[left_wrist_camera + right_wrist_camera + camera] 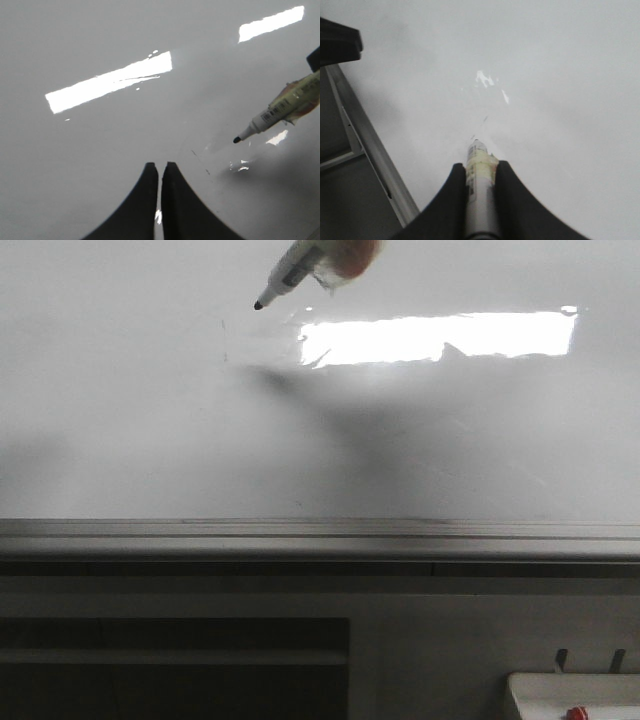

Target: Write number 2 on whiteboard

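The whiteboard (pixel 150 420) lies flat and fills most of the front view. The number 2 is out of view; only faint grey scratch marks (pixel 224 345) show on the board. A white marker (pixel 295 275) with a black tip slants down from the top of the front view, its tip just off the surface above its own shadow. My right gripper (pixel 480 167) is shut on the marker (pixel 479 172), which sticks out past the fingers. My left gripper (pixel 160 166) is shut with nothing in it, over bare whiteboard (pixel 75 50) and beside the marker (pixel 280 107).
A silver-grey rail (pixel 320 535) runs along the board's near edge, with a dark shelf below it. A small white tray (pixel 570 695) with a red item sits at the front right. Bright lamp glare (pixel 440 337) lies on the board.
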